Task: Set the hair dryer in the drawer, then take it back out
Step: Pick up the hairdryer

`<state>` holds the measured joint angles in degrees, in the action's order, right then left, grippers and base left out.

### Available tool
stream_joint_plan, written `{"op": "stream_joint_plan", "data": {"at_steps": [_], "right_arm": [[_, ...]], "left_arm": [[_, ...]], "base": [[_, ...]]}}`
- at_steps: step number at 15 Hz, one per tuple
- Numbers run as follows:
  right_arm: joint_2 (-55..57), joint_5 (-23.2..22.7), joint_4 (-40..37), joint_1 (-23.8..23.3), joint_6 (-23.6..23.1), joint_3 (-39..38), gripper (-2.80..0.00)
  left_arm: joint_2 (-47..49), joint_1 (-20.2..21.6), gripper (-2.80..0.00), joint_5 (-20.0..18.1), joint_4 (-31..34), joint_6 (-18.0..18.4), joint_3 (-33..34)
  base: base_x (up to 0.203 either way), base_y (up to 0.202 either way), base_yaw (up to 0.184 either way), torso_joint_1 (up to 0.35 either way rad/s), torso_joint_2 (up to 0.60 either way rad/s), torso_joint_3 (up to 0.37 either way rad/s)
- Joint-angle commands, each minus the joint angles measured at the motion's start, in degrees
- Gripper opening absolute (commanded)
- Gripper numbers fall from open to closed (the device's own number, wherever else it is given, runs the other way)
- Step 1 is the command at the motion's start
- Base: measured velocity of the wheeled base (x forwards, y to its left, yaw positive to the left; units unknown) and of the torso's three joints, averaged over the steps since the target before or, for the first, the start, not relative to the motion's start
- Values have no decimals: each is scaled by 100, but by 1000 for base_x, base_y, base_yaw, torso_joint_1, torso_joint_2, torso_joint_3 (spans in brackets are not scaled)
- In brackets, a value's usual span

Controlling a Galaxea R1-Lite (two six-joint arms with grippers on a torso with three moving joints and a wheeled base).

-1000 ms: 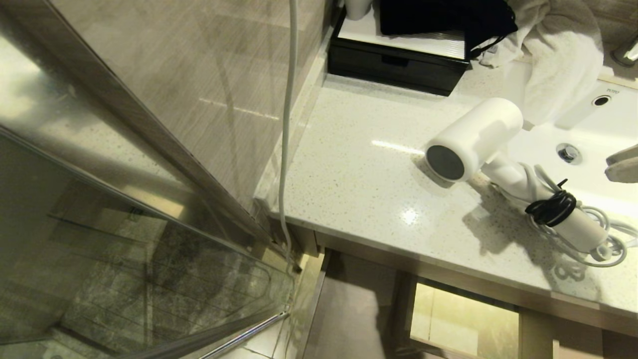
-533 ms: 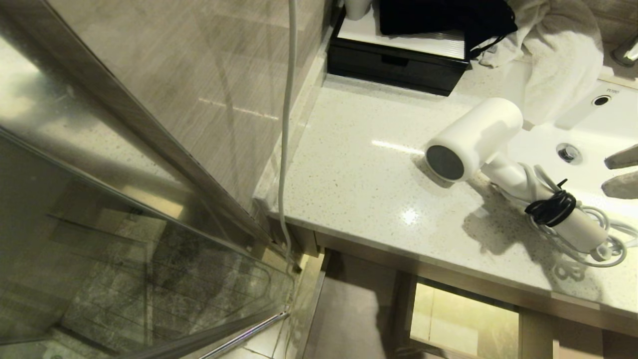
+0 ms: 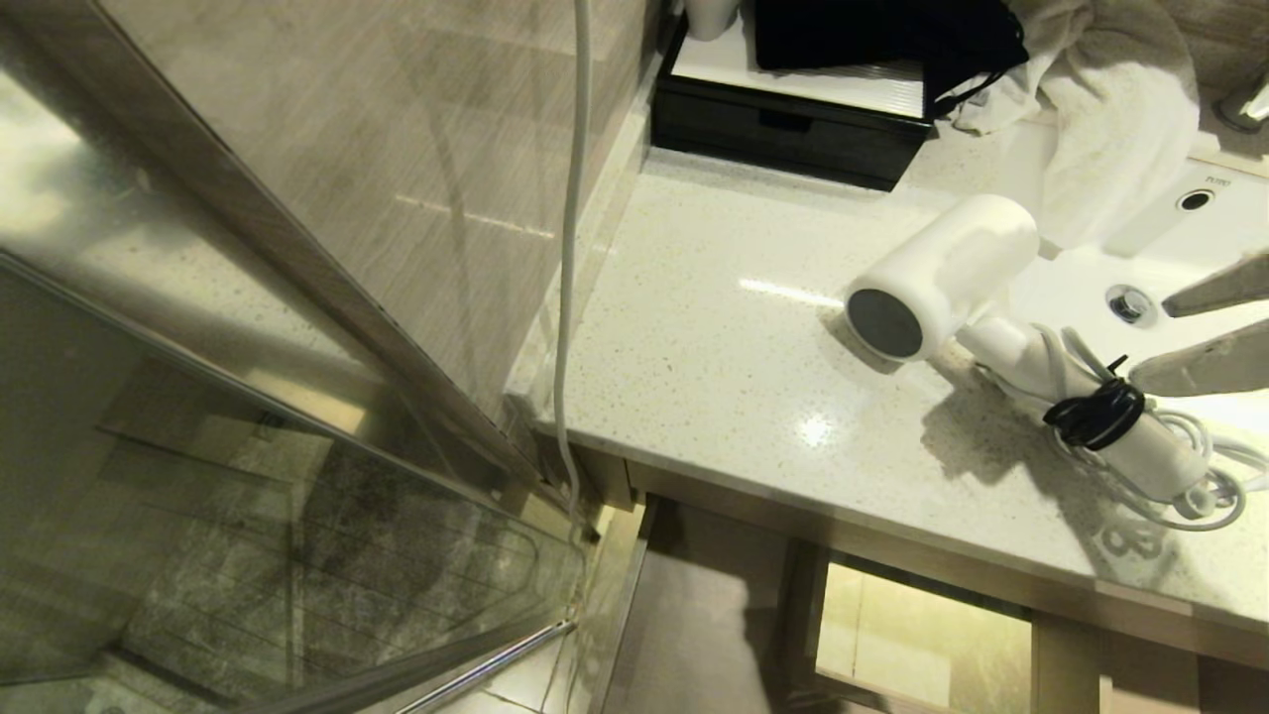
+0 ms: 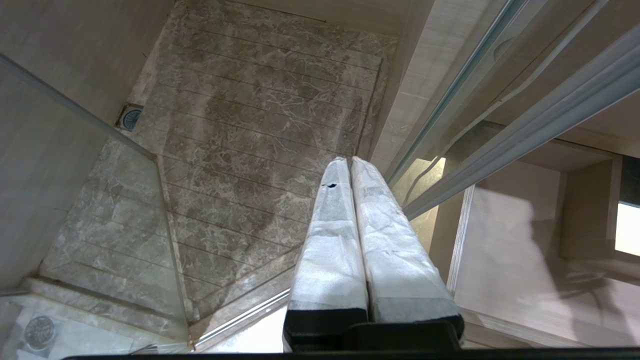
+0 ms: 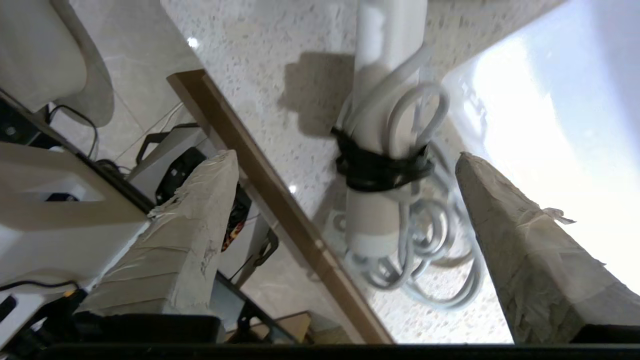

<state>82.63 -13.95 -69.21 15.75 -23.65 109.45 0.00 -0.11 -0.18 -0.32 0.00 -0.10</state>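
While it hovers, right gripper [image 3: 1180, 327]: jaws spread wide, empty, above the handle.
Hair dryer [image 3: 942, 278]: lying on the countertop [image 3: 714, 337] beside the sink [image 3: 1170, 268].
Advice: straddle the handle near the black strap [image 5: 380, 167], avoid loose cord.
Left gripper [image 4: 350, 165]: parked, fingers pressed together.

- The right gripper [image 3: 1170, 332] reaches in from the right edge of the head view, its 2 tape-wrapped fingers [image 5: 525, 250] spread wide apart with nothing between the pads.
- The left gripper [image 4: 350, 165] hangs pointing down, its 2 wrapped fingers [image 4: 330, 240] pressed together, empty.
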Motion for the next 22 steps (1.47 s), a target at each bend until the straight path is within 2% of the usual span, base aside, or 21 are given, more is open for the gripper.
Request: {"op": "stream_joint_plan", "data": {"at_steps": [1, 3, 8, 10, 13, 22], "right_arm": [[160, -5, 306, 155, -40, -44, 0], [274, 2, 614, 217, -191, -105, 0], [377, 34, 784, 209, -617, -152, 0], [384, 280, 745, 209, -847, -228, 0], [409, 381, 865, 215, -990, -364, 0], [585, 568, 1300, 218, -1002, -782, 0]], "left_arm": [[9, 2, -280, 1, -3, 0, 1], [9, 2, -280, 1, -3, 0, 1], [9, 2, -280, 1, -3, 2, 1], [9, 2, -280, 1, -3, 0, 1], [9, 2, -280, 1, -3, 4, 1], [9, 2, -280, 1, -3, 0, 1]], "base": [[0, 0, 0, 0, 0, 0], [0, 0, 0, 0, 0, 0], [0, 0, 0, 0, 0, 0], [0, 0, 0, 0, 0, 0], [0, 0, 0, 0, 0, 0], [0, 0, 0, 0, 0, 0]]}}
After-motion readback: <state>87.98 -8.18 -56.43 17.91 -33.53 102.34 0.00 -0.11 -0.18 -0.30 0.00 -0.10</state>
